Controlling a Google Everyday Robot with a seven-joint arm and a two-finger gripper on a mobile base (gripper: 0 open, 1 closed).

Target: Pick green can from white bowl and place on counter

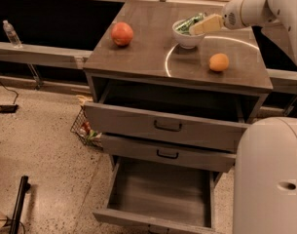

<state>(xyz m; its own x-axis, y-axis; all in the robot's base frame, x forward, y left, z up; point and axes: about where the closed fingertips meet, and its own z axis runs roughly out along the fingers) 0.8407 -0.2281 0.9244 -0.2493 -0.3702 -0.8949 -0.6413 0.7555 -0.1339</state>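
The green can [186,23] lies tilted in the white bowl [186,41], which stands at the back middle of the counter [143,57]. My gripper [196,28] reaches in from the right on a white arm. It sits at the bowl's right rim, right against the can. Its cream tip covers part of the can's right side. The can rests inside the bowl.
An orange fruit [219,62] lies right of the bowl, and a red fruit [122,33] at the counter's left. The top drawer [167,126] and bottom drawer [160,194] stand pulled open. Part of my white arm [269,179] is at the lower right. A wire basket [84,129] and a water bottle [10,34] are on the left.
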